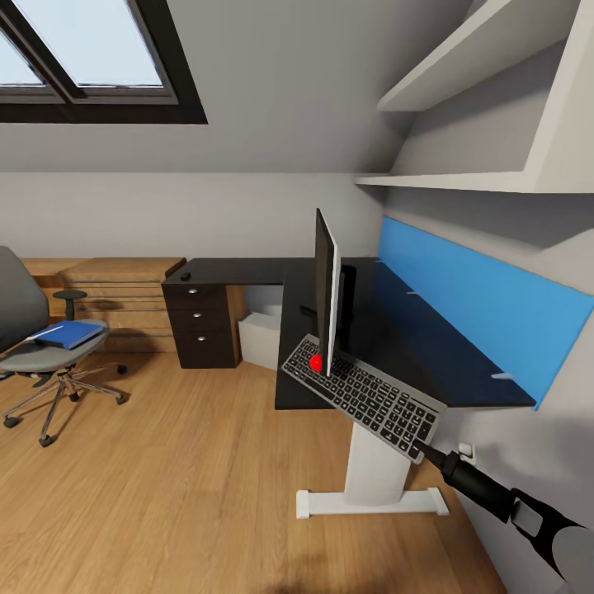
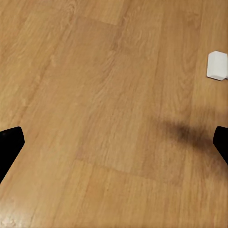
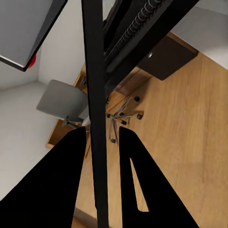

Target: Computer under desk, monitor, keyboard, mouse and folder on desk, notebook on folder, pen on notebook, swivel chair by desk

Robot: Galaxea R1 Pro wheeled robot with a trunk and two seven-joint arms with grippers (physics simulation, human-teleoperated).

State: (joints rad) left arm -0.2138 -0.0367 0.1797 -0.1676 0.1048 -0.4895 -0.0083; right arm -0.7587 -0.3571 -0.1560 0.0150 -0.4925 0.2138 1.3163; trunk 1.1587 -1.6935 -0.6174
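Observation:
My right gripper [image 1: 422,450] is shut on the near end of the keyboard [image 1: 363,396], which hangs tilted over the front edge of the black desk [image 1: 396,330]. The right wrist view shows the keyboard [image 3: 97,118] edge-on between the fingers [image 3: 66,190]. The monitor [image 1: 327,289] stands edge-on on the desk, just behind the keyboard. At the desk's far left end lies the mouse [image 1: 186,275]. The grey computer [image 1: 260,332] sits under the desk. Far left, the blue folder [image 1: 70,334] lies on the swivel chair [image 1: 37,355]. My left gripper [image 2: 114,147] is open above bare floor. The notebook is out of view.
A blue panel [image 1: 487,305] lines the wall behind the desk, with white shelves [image 1: 462,177] above. The black drawer unit [image 1: 200,326] stands beside a light-wood chest [image 1: 115,301]. The desk's white foot [image 1: 371,499] rests on the wooden floor [image 1: 181,487].

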